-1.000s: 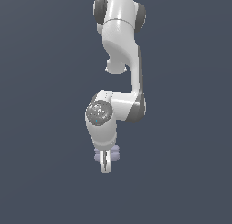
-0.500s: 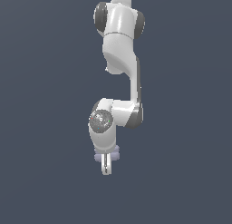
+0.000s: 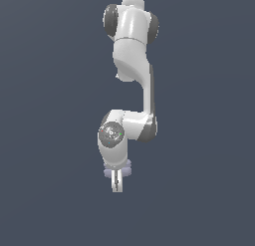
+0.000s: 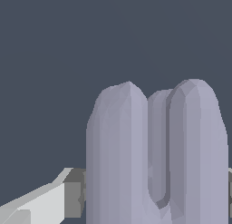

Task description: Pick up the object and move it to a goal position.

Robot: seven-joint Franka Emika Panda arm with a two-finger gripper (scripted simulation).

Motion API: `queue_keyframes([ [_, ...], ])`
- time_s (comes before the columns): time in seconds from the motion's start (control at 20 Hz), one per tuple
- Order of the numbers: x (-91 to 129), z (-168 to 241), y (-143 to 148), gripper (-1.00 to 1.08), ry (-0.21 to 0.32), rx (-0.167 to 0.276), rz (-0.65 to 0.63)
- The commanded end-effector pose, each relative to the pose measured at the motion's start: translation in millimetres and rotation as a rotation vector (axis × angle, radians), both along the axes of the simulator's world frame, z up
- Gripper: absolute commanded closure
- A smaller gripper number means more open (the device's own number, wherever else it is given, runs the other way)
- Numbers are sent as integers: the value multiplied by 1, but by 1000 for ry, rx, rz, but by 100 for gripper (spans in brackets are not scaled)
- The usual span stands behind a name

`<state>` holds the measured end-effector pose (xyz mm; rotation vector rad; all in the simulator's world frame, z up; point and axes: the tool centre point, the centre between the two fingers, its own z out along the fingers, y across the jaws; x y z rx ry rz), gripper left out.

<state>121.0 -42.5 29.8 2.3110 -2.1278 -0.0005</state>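
My arm (image 3: 132, 56) hangs down the middle of the exterior view against a plain dark blue-grey background, wrist at the lower centre. My gripper (image 3: 117, 185) points straight down, and my fingers (image 3: 117, 180) sit wide apart, clamped on the object (image 3: 127, 166), a small pale lavender-grey piece that peeks out on both sides just under my hand. In the wrist view the object (image 4: 156, 159) fills the lower right of the frame as tall rounded lobes split by a narrow groove, with one white, dark-padded finger (image 4: 54, 198) touching its side at lower left.
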Motion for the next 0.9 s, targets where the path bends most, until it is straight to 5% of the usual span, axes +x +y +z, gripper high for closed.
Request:
queue_keyframes([
  [0.0,0,0,0,108,0,0,0],
  [0.85,-7,37,-8,108,0,1,0],
])
